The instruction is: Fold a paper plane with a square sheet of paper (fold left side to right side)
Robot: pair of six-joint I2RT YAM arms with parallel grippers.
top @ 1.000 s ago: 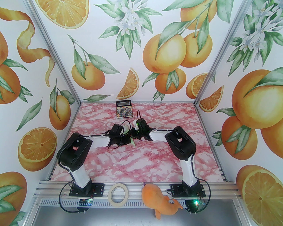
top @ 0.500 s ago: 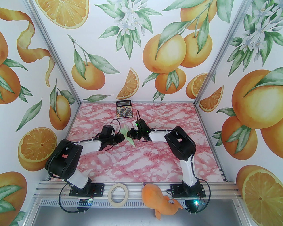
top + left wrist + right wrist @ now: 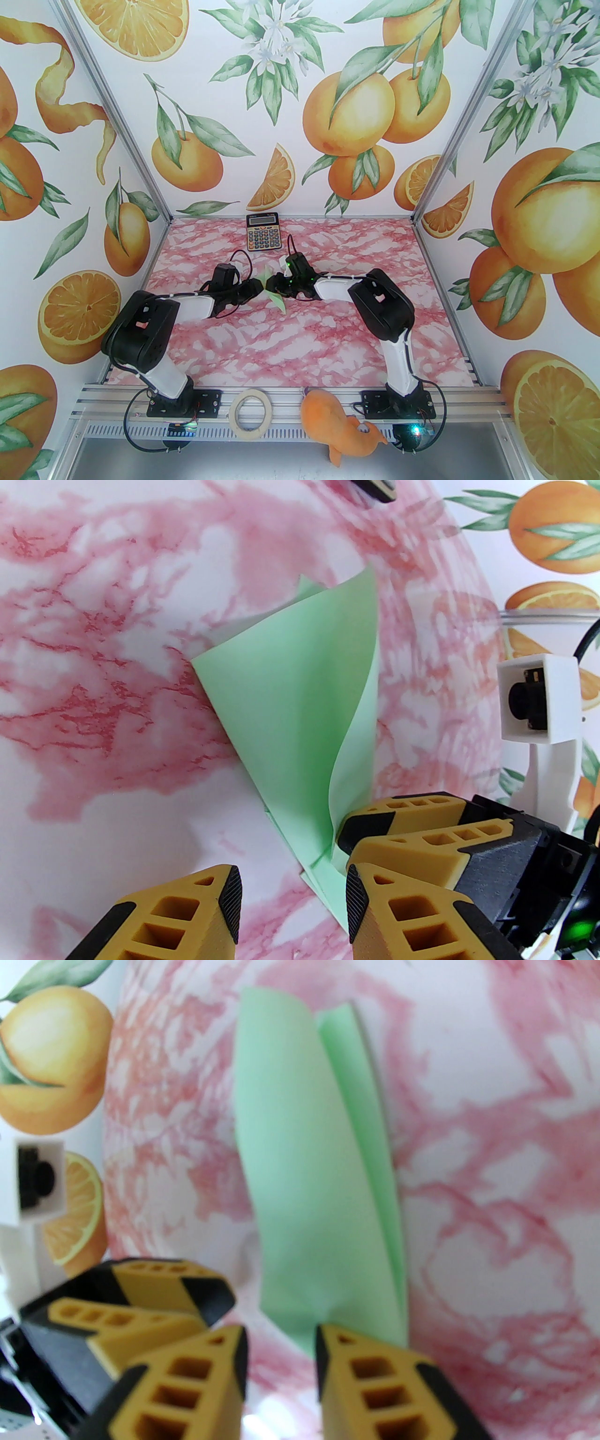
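The square sheet of paper is pale green and lies on the pink marble table in a loose fold. Its upper flap curls up off the lower layer, and no paper plane shape shows. My left gripper is open at the sheet's near corner, its fingers clear of the paper. My right gripper is open too, with the sheet's edge reaching in between its fingertips. From above, the left gripper and the right gripper meet tip to tip over the paper.
A black-and-orange calculator lies at the back edge of the table. On the front rail sit a roll of beige tape and an orange plush toy. Walls printed with oranges close in three sides.
Both grippers have opened. The left arm drew back to the left off the paper, then edged forward again. The freed upper flap has sprung up.
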